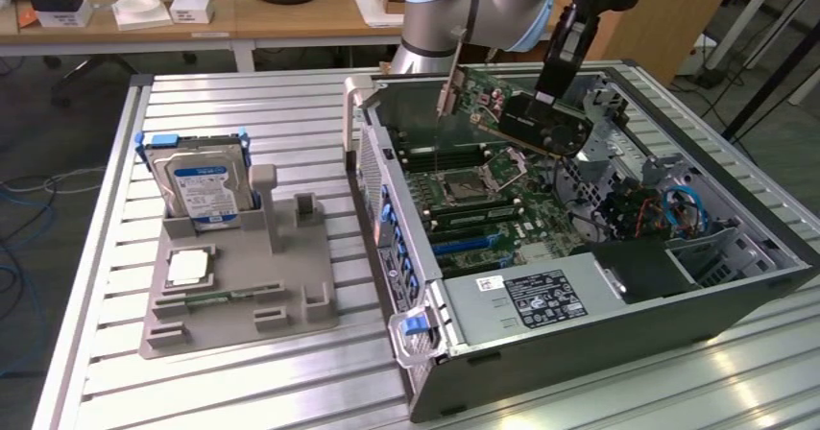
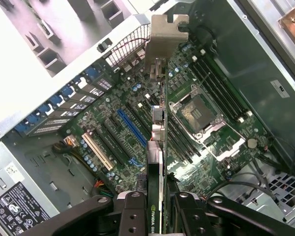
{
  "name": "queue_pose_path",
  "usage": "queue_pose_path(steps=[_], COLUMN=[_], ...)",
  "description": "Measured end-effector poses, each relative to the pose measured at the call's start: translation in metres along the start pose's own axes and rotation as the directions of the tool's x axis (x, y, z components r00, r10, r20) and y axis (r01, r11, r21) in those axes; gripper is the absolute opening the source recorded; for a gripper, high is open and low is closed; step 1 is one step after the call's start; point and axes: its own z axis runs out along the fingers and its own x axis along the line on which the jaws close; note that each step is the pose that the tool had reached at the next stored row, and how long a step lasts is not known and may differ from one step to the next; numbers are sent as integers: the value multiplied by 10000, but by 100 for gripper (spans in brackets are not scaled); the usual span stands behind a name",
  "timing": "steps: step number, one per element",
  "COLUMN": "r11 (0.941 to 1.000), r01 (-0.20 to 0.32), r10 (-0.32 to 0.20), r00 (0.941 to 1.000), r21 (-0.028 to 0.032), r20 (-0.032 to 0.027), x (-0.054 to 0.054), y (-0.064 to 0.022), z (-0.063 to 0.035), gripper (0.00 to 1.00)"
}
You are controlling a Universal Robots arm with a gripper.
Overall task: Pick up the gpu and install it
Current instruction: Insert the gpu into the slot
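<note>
A robot arm holds the gpu (image 1: 532, 118) in the air over an open computer case (image 1: 577, 353) that lies on its side on a slatted metal table (image 1: 256, 392). The card hangs tilted above the far part of the motherboard (image 1: 474, 200), apart from it and not seated in any slot.

In the wrist view the gpu (image 2: 157, 147) appears edge-on, running away from the camera, with its silver end bracket (image 2: 166, 34) at the far tip. The black fingers (image 2: 132, 214) are clenched on the card's two flat faces near its middle. A long blue slot (image 2: 132, 127) lies on the board just beside the card's line.

On the exterior view's left, well apart from the case, a grey holder (image 1: 237, 305) carries an upright hard drive (image 1: 199, 180) with a blue label.

The card looks light, thin and stiff, but fragile: bare circuitry on one face, a cooler on the other. A flat pinch across both faces near the middle, as here, seems the sound hold, though the free ends could swing or twist
</note>
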Motion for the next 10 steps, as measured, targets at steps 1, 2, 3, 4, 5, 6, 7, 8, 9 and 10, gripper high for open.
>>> queue_pose_path(steps=[1, 2, 3, 4, 5, 6, 7, 8, 9, 10], r11=[10000, 10000, 10000, 10000, 10000, 10000, 10000, 10000, 10000, 9999], r01=[9, 17, 26, 35, 44, 52, 60, 68, 77, 101], r10=[-9, -17, -26, -35, -44, -52, -60, -68, -77, -101], r00=[10000, 10000, 10000, 10000, 10000, 10000, 10000, 10000, 10000, 9999], r21=[0, 0, 1, 1, 1, 1, 1, 0, 1, 1], r20=[-1, -1, -2, -2, -2, -2, -3, -3, -3, -4], x=[0, 0, 0, 0, 0, 0, 0, 0, 0, 0], y=[0, 0, 0, 0, 0, 0, 0, 0, 0, 0], z=[1, 1, 1, 2, 3, 3, 3, 4, 3, 4], gripper=[26, 26, 26, 26, 26, 26, 26, 26, 26, 26])
